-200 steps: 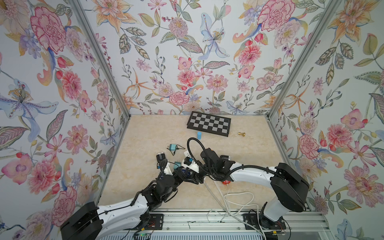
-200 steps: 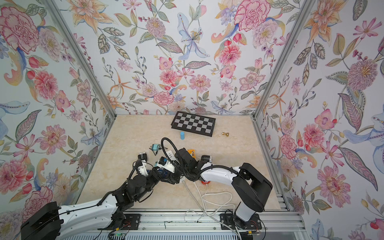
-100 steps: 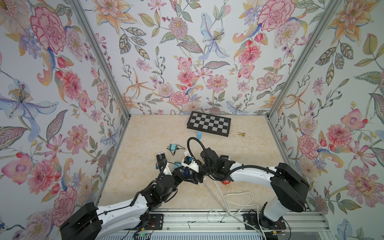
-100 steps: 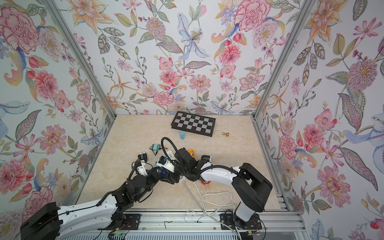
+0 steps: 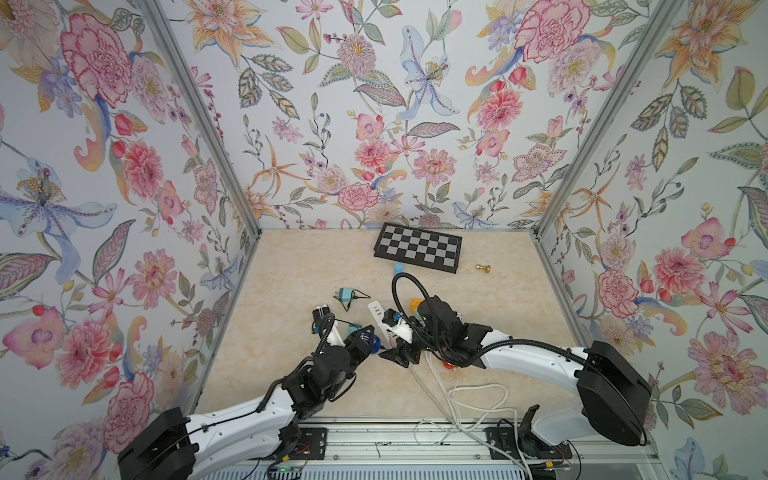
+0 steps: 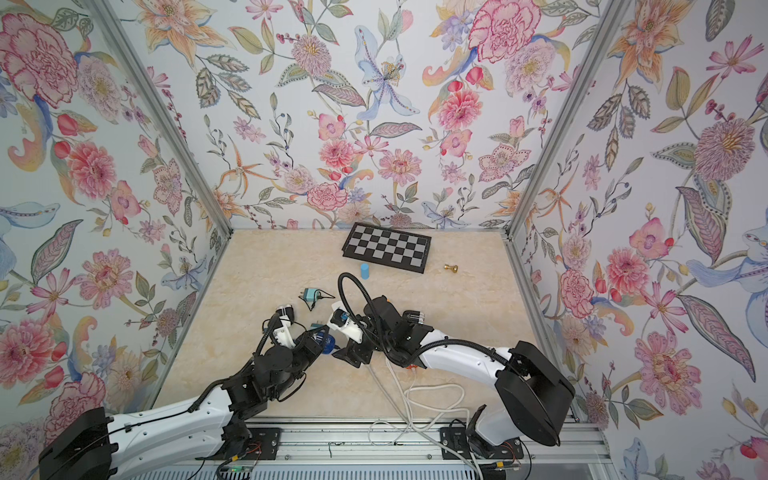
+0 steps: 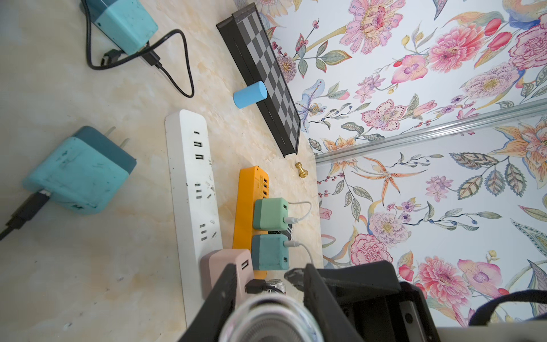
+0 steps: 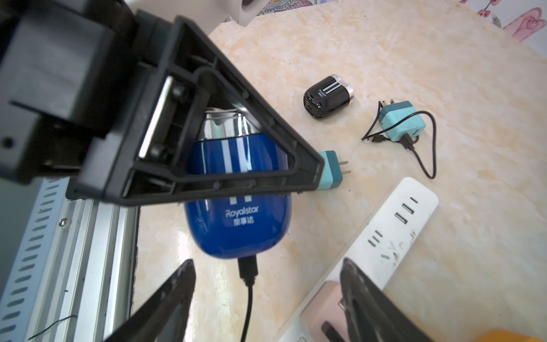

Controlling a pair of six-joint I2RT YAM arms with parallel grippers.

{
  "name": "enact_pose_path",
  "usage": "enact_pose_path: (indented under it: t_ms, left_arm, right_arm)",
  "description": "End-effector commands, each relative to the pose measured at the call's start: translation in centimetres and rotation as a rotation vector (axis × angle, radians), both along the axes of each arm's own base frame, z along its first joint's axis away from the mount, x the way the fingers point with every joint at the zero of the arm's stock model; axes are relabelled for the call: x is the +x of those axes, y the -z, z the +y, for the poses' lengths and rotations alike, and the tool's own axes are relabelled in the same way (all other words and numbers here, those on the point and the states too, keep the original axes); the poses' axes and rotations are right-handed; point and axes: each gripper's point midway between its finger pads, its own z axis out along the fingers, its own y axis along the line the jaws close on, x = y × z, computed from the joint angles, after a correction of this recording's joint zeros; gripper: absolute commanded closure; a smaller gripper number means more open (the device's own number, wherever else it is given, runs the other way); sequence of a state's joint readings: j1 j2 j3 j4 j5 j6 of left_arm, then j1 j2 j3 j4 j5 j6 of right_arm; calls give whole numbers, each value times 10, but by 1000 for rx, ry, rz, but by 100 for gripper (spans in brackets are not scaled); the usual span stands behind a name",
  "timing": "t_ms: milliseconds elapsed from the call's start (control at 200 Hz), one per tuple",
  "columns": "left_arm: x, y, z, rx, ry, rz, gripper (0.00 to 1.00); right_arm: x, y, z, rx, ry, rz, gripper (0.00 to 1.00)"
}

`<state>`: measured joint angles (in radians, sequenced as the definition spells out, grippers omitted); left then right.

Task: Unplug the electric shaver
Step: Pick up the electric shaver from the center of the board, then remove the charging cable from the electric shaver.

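Observation:
The blue electric shaver (image 8: 236, 207) hangs well above the table with my left gripper (image 7: 269, 281) shut on it; its foil head (image 7: 272, 319) shows blurred between the black fingers. In both top views the shaver (image 5: 372, 343) (image 6: 328, 345) sits at the left arm's tip. A black cable plug (image 8: 247, 269) is seated in the shaver's base, and its other end enters the pink adapter (image 7: 228, 266) on the white power strip (image 7: 189, 177). My right gripper (image 8: 266, 263) is open, with one finger on each side of that plug and neither touching it.
A black shaver (image 8: 327, 96) and two teal adapters (image 8: 402, 124) (image 7: 80, 174) lie loose nearby. An orange power strip (image 7: 245, 207) carries two green chargers. A chessboard (image 5: 417, 252), blue cylinder (image 5: 399, 268) and gold pawn (image 5: 483, 269) stand at the back. White cords (image 5: 478, 395) trail to the front rail.
My right gripper's jaws have spread wider around the shaver's cable plug. The left gripper has tightened on the shaver. Neither arm has shifted much.

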<state>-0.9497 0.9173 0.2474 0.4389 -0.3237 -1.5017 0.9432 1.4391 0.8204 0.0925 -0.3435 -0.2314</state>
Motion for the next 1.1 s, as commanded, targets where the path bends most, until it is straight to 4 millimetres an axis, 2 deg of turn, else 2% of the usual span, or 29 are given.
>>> enact_pose_path:
  t_ms: [0,85,175,260,360,515,650,786,906,1096]
  left_arm:
    - [4,-9,0,-10,-39,3,75]
    - [5,-7,2,-14,-60,31,77]
    - [5,-7,3,-32,-79,53,78]
    - [5,-4,6,-47,-102,86,80]
    - [4,-1,7,-80,-113,116,81]
    - [3,-1,5,-103,-118,148,84]
    - [2,-4,5,-121,-127,154,84]
    - [2,-7,7,-131,-136,148,84]
    - [1,-6,9,-135,-137,150,84]
    - [0,-6,12,-148,-141,148,84]
  right_arm:
    - [-8,6,-9,-70,10,-119,23]
    - [-13,8,-12,-129,21,-249,25]
    - [-4,3,-16,-154,123,-376,29]
    - [-3,-7,-16,-118,184,-436,35]
    - [-3,-11,-14,-92,228,-487,42]
    - [4,-10,-4,-85,256,-505,48]
    - [-13,-10,12,-25,143,-481,53]
    - [-21,1,13,-32,101,-452,57]
    - [-18,7,14,-54,104,-456,60]
    - [-10,15,21,-100,126,-485,75]
